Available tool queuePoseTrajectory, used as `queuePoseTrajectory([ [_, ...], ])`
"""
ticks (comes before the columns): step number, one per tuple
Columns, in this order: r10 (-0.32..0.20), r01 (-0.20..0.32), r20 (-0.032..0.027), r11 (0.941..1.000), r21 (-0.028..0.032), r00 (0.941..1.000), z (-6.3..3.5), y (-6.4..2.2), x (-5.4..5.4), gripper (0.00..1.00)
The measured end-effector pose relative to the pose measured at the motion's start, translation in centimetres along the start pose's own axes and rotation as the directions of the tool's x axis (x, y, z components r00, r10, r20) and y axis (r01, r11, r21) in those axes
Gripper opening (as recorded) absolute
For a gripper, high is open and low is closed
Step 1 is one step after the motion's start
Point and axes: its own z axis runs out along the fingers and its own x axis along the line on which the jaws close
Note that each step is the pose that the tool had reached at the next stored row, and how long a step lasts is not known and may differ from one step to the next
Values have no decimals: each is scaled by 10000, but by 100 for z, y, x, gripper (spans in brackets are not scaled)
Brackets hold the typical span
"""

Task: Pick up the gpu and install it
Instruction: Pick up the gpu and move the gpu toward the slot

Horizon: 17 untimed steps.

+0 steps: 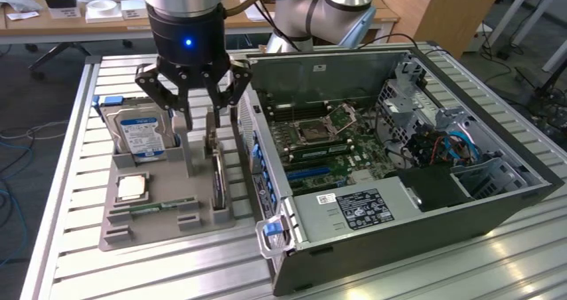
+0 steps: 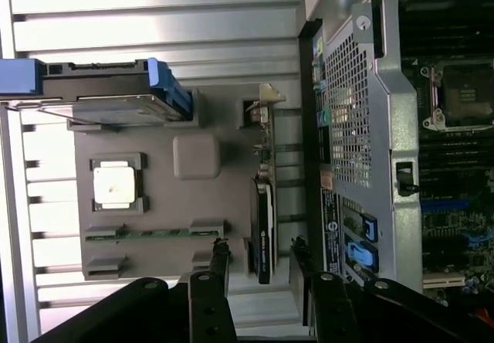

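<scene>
- Progress: the task is at its start. The gpu (image 1: 218, 180) stands in its slot in the grey tray (image 1: 159, 228) on the tabletop (image 1: 133, 273), not lifted and not yet in the computer case (image 1: 496, 204).
- The pincer (image 1: 199, 122) hangs over the tray with its fingers spread wide, grasping nothing. In the wrist view its two fingers (image 2: 221, 258) stand either side of the card's line with a gap on each side, so no contact shows.
- Left to do, as I judge it: the whole grasp, the lift, the carry and the seating on the motherboard (image 1: 336, 147).
- Where it is: the gpu sits at the tray's edge on the exterior view's right, just beside the case wall. The hard drive (image 1: 137, 131), the processor chip (image 1: 131, 187) and the RAM stick (image 1: 159, 207) lie to its left in that view.
- Pose: the card stands on its long edge, its flat faces turned left and right.
- Long axis: it runs near to far, parallel to the case side. The silver bracket (image 2: 266, 103) is at the far end, level with the hard drive.
</scene>
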Motion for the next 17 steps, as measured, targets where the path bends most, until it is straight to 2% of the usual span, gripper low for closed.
queuePoseTrajectory([
  [8,0,0,-1,10000,1,10000,126,-6,3,45],
  [17,0,0,0,10000,0,10000,141,-4,-29,45],
])
